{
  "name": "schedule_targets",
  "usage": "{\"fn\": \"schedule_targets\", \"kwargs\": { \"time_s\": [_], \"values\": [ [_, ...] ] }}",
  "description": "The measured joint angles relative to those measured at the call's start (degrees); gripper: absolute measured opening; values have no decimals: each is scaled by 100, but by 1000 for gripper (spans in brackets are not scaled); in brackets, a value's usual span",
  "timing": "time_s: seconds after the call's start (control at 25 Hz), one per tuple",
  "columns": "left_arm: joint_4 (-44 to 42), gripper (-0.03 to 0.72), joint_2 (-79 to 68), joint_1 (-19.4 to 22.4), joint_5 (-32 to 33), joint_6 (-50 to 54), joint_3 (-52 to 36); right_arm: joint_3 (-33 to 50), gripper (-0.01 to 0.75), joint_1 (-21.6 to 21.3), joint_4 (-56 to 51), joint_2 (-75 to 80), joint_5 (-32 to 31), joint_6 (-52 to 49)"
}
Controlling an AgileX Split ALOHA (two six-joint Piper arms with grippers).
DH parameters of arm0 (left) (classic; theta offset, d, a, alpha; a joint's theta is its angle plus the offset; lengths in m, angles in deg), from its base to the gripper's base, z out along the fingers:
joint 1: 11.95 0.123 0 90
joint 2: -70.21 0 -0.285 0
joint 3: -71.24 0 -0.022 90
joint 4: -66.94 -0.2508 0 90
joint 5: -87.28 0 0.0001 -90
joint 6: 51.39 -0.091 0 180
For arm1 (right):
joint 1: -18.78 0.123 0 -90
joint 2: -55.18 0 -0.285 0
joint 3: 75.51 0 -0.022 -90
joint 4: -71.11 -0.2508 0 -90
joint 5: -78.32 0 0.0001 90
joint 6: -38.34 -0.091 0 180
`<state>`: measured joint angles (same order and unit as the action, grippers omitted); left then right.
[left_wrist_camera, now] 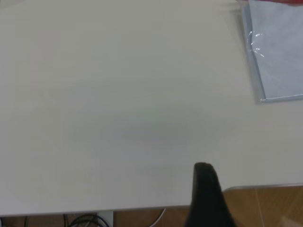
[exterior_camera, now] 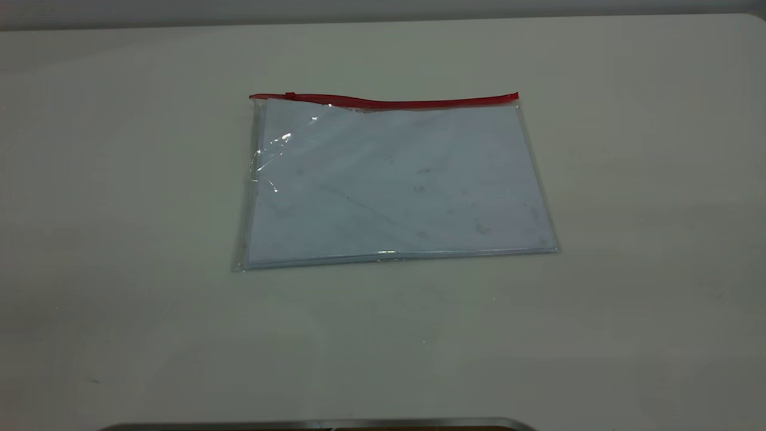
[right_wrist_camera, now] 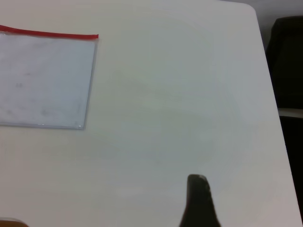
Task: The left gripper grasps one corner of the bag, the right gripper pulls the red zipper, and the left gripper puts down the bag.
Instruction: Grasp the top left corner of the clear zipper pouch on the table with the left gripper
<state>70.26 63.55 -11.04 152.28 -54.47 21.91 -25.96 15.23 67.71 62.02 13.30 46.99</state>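
The bag (exterior_camera: 395, 179) lies flat in the middle of the table, a clear pouch with pale paper sheets inside. The red zipper (exterior_camera: 383, 102) runs along its far long edge, with the small slider tab (exterior_camera: 290, 95) near the left end. The bag's corner (exterior_camera: 255, 100) at that end rests on the table. Neither gripper shows in the exterior view. The left wrist view shows only a black tip of my left gripper (left_wrist_camera: 204, 189), well away from the bag (left_wrist_camera: 279, 52). The right wrist view shows a black tip of my right gripper (right_wrist_camera: 198, 198), away from the bag (right_wrist_camera: 42, 80) and the zipper's end (right_wrist_camera: 71, 34).
A metal strip (exterior_camera: 311, 424) runs along the table's near edge. In the left wrist view the table edge and wood floor (left_wrist_camera: 265, 208) lie close to the gripper. A dark object (right_wrist_camera: 286, 61) stands beyond the table's side edge in the right wrist view.
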Motion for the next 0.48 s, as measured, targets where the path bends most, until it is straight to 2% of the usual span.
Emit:
{"fn": "schedule_targets", "kwargs": {
  "time_s": [0.16, 0.48],
  "values": [
    [-65, 565, -489, 0, -79, 244, 417, 0, 578, 0, -41, 0, 7, -111],
    [51, 565, -3151, 0, -367, 382, 1803, -511, 578, 0, -323, 618, 274, -259]
  ]
}}
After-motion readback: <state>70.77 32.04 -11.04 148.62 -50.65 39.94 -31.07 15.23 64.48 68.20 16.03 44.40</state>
